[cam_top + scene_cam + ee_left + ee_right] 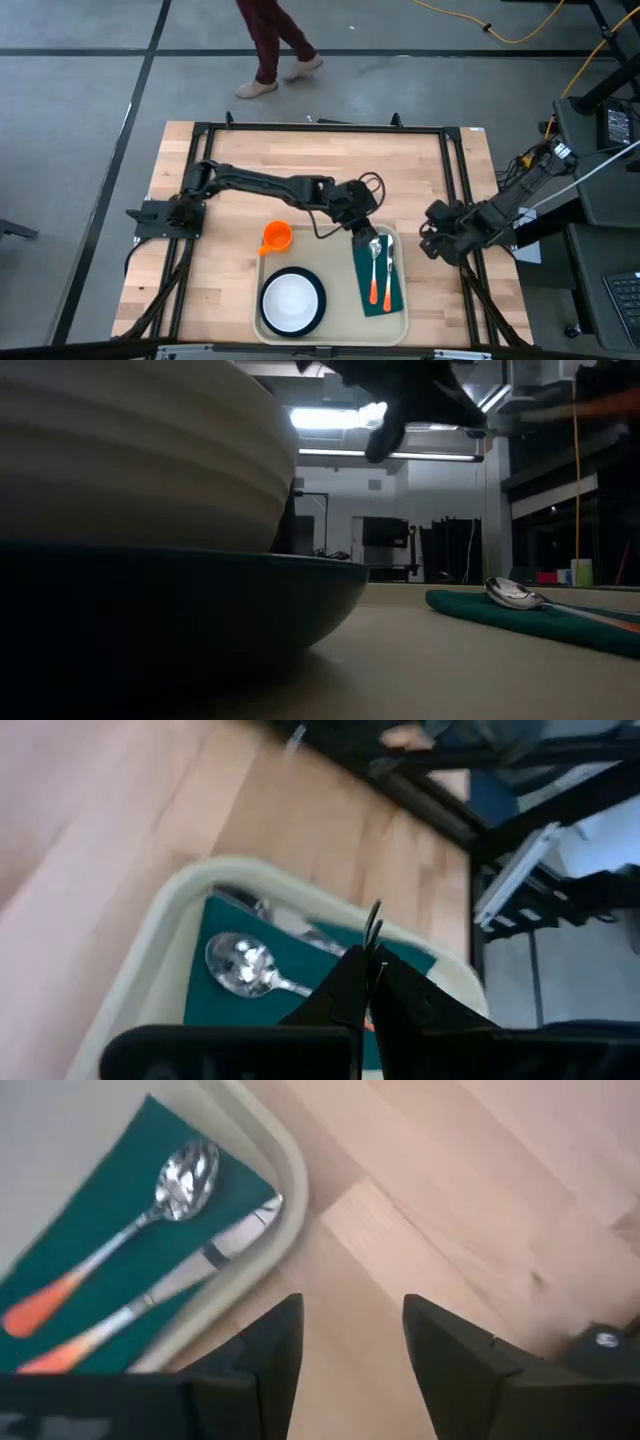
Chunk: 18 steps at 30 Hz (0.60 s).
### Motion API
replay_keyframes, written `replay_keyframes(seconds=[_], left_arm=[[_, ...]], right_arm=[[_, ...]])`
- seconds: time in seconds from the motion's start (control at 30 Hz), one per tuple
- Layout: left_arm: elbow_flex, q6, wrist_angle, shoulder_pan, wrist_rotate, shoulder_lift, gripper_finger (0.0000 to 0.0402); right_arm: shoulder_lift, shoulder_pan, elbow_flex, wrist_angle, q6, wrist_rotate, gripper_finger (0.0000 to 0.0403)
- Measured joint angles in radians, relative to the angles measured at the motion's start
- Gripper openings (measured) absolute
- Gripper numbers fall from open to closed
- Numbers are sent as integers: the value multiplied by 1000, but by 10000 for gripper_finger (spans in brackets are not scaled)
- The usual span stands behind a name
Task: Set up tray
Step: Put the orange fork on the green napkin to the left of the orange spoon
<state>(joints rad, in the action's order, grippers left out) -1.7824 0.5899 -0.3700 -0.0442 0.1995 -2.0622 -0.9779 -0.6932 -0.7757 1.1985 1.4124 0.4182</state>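
Observation:
The beige tray (340, 310) lies at the table's near middle. On it a white bowl (292, 300) sits in a dark plate (180, 600), and a green napkin (360, 285) carries a spoon (375, 262) and a second orange-handled utensil (389, 270). An orange cup (277, 237) stands in the tray's far left corner. My left gripper (362, 238) hangs shut above the napkin's far end, raised clear in the low view (400, 410). My right gripper (350, 1342) is open over bare wood beside the tray's right rim (285, 1180).
Black frame rails (320, 127) run round the tabletop. A person's legs (275, 50) pass on the floor beyond the far edge. Bare wood lies between the tray and the far rail. Equipment and cables (600, 130) crowd the right side off the table.

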Motion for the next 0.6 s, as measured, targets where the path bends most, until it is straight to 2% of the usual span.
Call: replay_keyframes(seconds=[0.23, 0.5, 0.6], left_arm=[[0, 89, 4, -40, -109, -65, 1], [0, 156, -64, -60, -236, -86, 1], [0, 168, -95, -67, -248, -86, 1]], right_arm=[[3, -80, 0, 51, -3, 50, 178], [46, -101, 0, 105, -8, 86, 178], [70, -103, 0, 132, -10, 93, 178]])
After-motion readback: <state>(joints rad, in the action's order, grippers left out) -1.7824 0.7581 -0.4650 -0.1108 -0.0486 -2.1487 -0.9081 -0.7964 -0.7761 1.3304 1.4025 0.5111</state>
